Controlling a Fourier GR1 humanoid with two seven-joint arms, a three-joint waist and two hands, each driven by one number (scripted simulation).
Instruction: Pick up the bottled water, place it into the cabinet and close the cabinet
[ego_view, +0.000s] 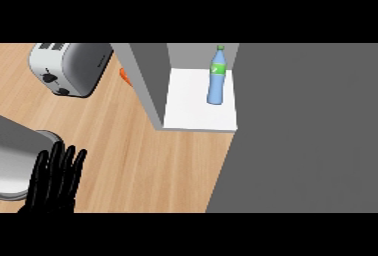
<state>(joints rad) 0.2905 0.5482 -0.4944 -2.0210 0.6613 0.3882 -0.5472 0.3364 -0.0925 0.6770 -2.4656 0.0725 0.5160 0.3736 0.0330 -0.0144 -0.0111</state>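
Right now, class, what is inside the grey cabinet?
One blue plastic water bottle with a green cap stands upright on the white shelf inside the grey cabinet. The large grey door covers the right part.

A kitchen: toaster (68, 67) on wooden counter (148, 160) beside a cabinet (199, 107).
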